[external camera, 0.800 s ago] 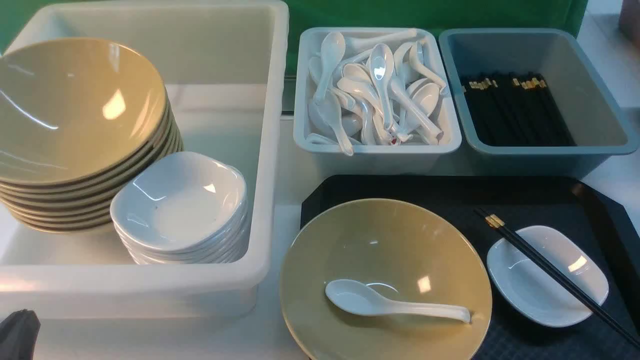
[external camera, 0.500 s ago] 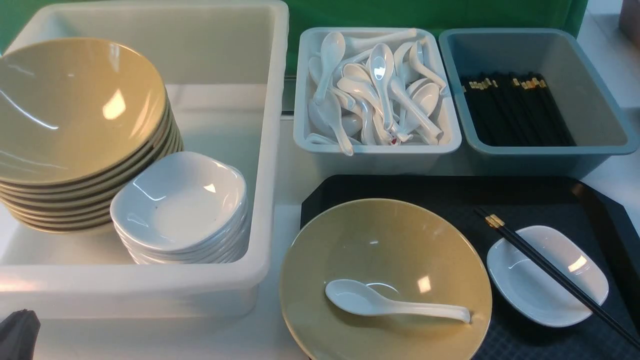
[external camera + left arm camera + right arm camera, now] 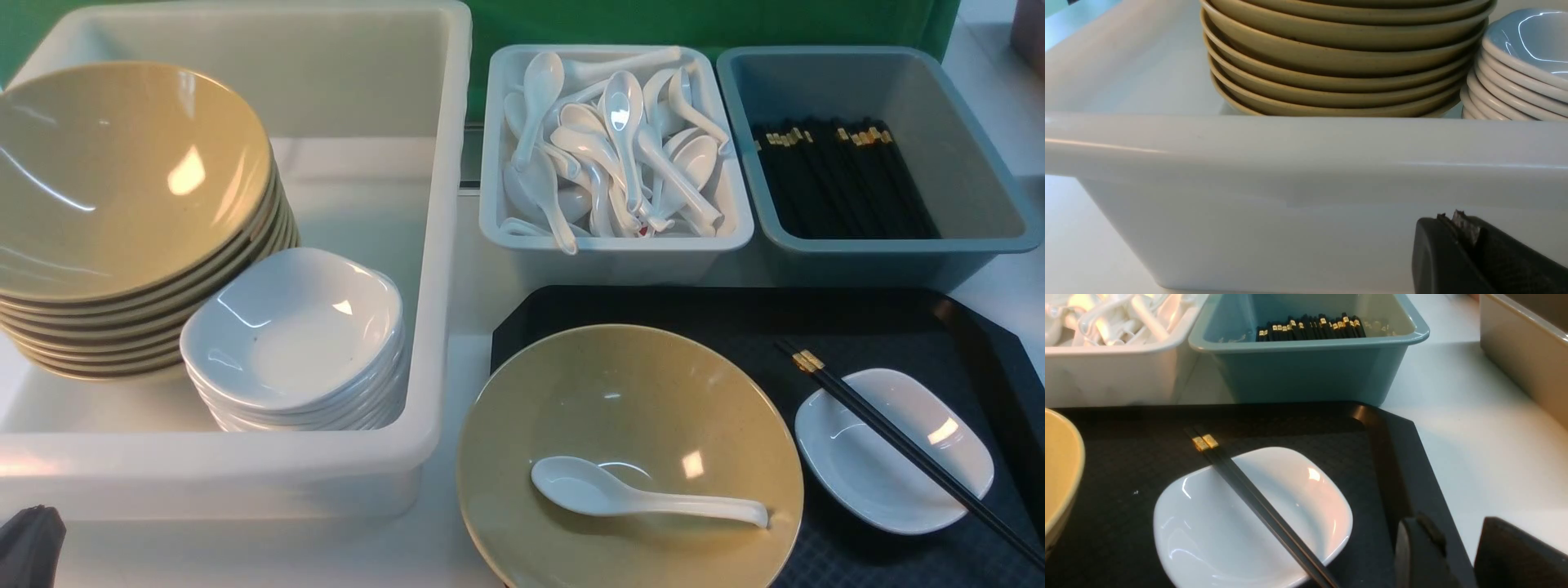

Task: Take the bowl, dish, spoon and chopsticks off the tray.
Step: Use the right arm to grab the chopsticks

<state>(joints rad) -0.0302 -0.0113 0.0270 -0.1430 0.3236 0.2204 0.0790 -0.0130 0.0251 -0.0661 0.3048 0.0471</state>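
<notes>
The yellow bowl (image 3: pixel 629 408) sits at the near left of the black tray (image 3: pixel 857 318), with the white spoon (image 3: pixel 645 496) lying inside it. To its right is the small white dish (image 3: pixel 865 474), and the black chopsticks (image 3: pixel 898 441) rest diagonally across it. In the right wrist view, my right gripper (image 3: pixel 1451 528) is open and empty, hovering over the tray's right rim (image 3: pixel 1392 465) beside the dish (image 3: pixel 1216 531) and the chopsticks (image 3: pixel 1257 500). My left gripper (image 3: pixel 1457 220) is shut and empty, low in front of the white tub's near wall (image 3: pixel 1290 196); it shows as a dark tip (image 3: pixel 28 543) at the front view's lower left.
The big white tub (image 3: pixel 445 245) holds a stack of yellow bowls (image 3: pixel 122 188) and a stack of white dishes (image 3: pixel 294 335). Behind the tray stand a pale tub of spoons (image 3: pixel 612 147) and a grey-blue tub of chopsticks (image 3: pixel 841 175). A beige box (image 3: pixel 1527 347) stands to the far right.
</notes>
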